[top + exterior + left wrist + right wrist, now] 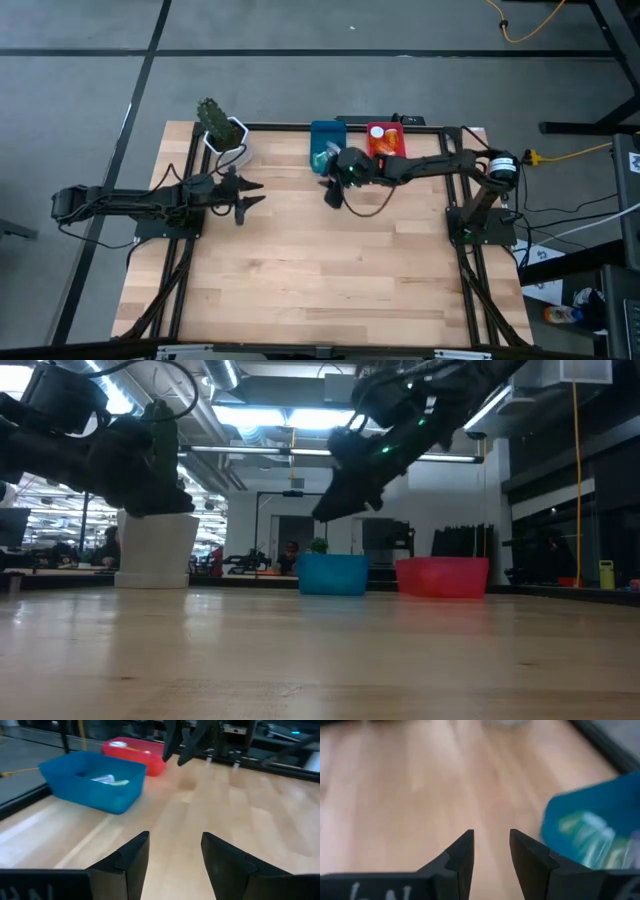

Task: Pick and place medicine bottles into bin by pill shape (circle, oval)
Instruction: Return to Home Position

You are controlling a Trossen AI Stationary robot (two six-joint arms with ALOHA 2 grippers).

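Since its fingers (462, 857) stand only a narrow gap apart with nothing between them, the right tool (333, 195) is empty; it hangs clear of the tabletop (320, 280), just beside the blue bin (328, 126) on the side facing the middle of the wood, and tilts downward. Inside the blue bin lie pale teal vials (322, 157); a small gap from the blue bin's far flank stands the red bin (372, 128), with orange bottles (388, 143) in it; no bottle shows loose on the wood in any view. Well apart from the blue bin, on the side away from the red bin, the left tool (250, 193) waits with a wider gap, also empty, pointing toward the blue bin. Sorting looks finished, so the step in hand seems to be going home. I judge the next move needs the right arm to lift and fold back toward its base, away from the blue bin, without clipping the rim; nothing calls for a grasp.
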